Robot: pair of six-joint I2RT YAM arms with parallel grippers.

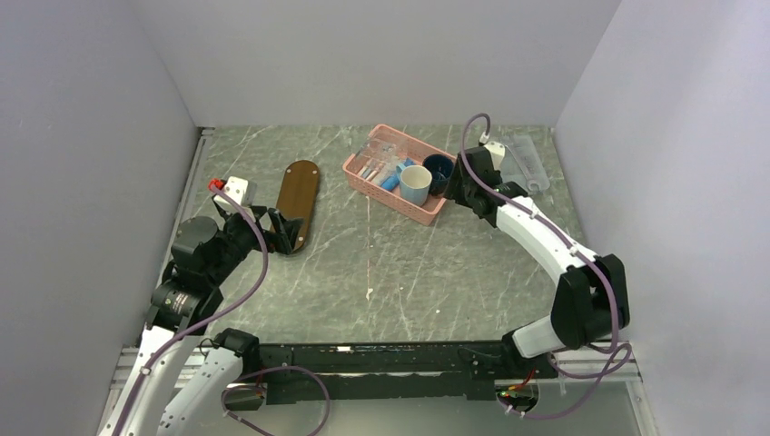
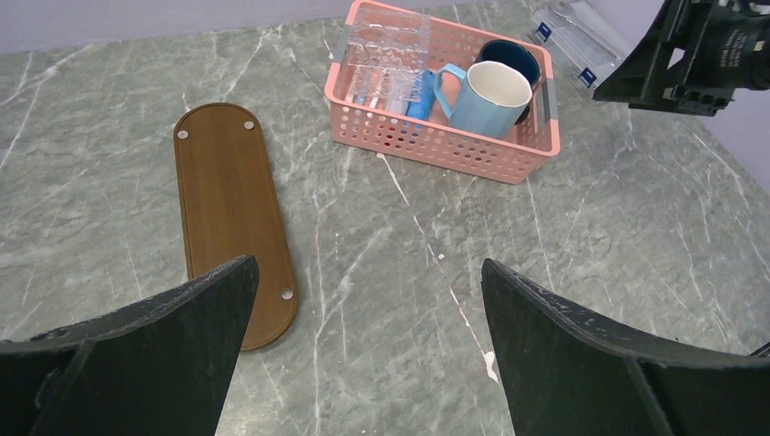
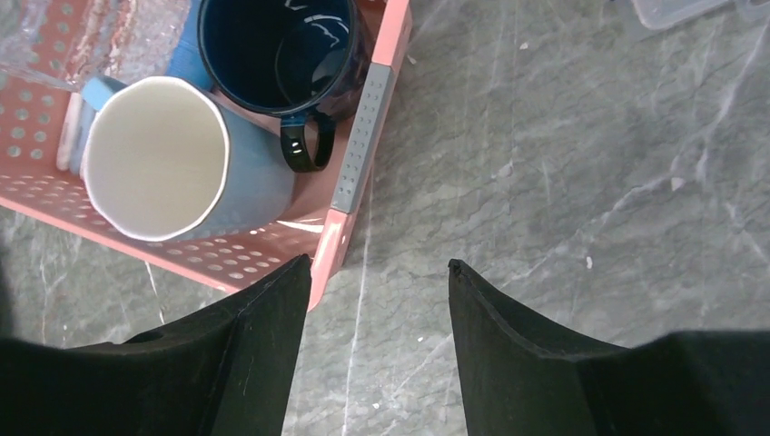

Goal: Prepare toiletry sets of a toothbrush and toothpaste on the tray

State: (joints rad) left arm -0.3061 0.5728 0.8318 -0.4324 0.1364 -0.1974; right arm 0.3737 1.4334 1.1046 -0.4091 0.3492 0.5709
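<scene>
Wooden tray [image 2: 231, 213] shows pale studs [image 2: 248, 125], left wrist view.

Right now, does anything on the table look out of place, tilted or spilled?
Nothing is spilled or broken. Only the light blue mug in the pink basket seems to sit tilted beside the dark blue mug. The tray lies flat and bare.

top: overhead, wide | left wrist: oblique, far | right wrist: downward, close | shared: basket [image 1: 386, 193]
</scene>
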